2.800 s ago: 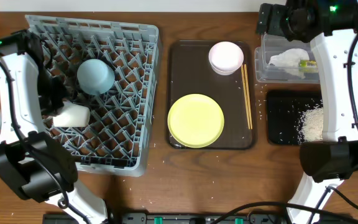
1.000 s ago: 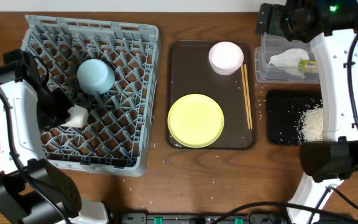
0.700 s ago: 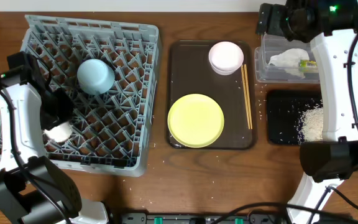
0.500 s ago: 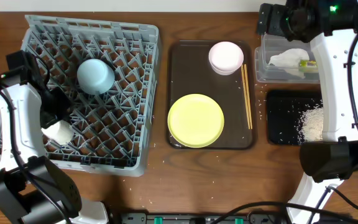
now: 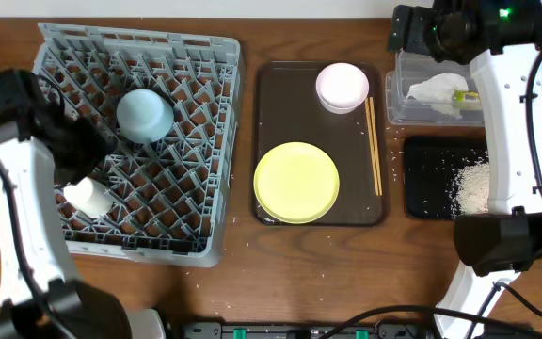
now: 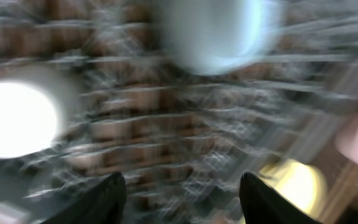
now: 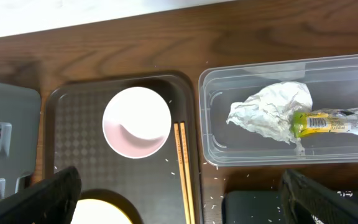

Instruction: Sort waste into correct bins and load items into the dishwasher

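**Two items racked, three waiting on the tray**

Loading the dishwasher is the step in hand. The light blue bowl (image 5: 144,115) sits upturned in the grey dish rack (image 5: 139,38), and the cream cup (image 5: 87,195) lies on its side among the pegs near the rack's left edge. The left tool (image 6: 185,199) hangs just above it with its fingers apart and nothing between them (the wrist view is badly smeared, but the gap reads clearly). So the cup looks placed and let go.

The waste appears sorted: the crumpled tissue (image 7: 269,109) and the yellow-green wrapper (image 7: 331,122) both lie in the clear tub (image 5: 398,108), and rice speckles the black tray (image 5: 426,179). The right tool (image 7: 191,199) hovers above the tub's near-left corner, spread wide and empty.

Left on the brown tray (image 5: 280,104) are the yellow plate (image 5: 296,182), the pink bowl (image 5: 342,86) and the chopsticks (image 5: 374,146). The next move probably calls for the left arm to lift clear of the pegs and cross to the tray. The flat plate needs a grip on its rim — likely the awkward one.
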Robot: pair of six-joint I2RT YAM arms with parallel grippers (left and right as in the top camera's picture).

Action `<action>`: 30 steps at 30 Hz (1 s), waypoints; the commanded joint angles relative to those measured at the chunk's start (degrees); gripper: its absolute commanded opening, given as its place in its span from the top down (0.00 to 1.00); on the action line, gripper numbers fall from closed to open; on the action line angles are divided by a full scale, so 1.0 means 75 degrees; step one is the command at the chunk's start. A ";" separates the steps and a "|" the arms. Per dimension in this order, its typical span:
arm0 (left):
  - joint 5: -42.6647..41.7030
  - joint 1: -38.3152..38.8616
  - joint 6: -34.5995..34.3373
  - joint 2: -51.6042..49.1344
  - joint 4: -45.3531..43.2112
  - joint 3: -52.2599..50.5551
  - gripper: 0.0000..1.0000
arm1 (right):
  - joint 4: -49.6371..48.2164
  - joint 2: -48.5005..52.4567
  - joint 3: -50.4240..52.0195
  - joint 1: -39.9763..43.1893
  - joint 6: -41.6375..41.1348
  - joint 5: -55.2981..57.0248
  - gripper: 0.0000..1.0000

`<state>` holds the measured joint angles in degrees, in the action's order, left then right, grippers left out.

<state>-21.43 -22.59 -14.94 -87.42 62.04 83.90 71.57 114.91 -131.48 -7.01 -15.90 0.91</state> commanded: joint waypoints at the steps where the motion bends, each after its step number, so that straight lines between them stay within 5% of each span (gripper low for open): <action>1: -0.2162 0.0478 0.0303 0.0076 -0.0437 0.0187 0.38 | 0.0006 0.0023 0.0000 -0.0076 -0.0047 0.0020 0.01; 4: -0.2052 0.1198 0.0822 0.0029 -0.0895 0.0187 0.37 | 0.0006 0.0023 0.0003 -0.0076 -0.0047 0.0020 0.01; 10: 0.0230 0.2780 0.0691 -0.0254 -0.1148 0.0187 0.35 | 0.0006 0.0023 0.0003 -0.0073 -0.0047 0.0020 0.01; 30: 0.1151 0.4584 0.0650 -0.2180 -0.0868 0.0181 0.34 | 0.0006 0.0023 0.0003 -0.0076 -0.0044 0.0020 0.01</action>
<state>-14.11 10.79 -10.46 -101.89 55.81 84.58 71.57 114.91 -131.48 -7.01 -15.90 0.91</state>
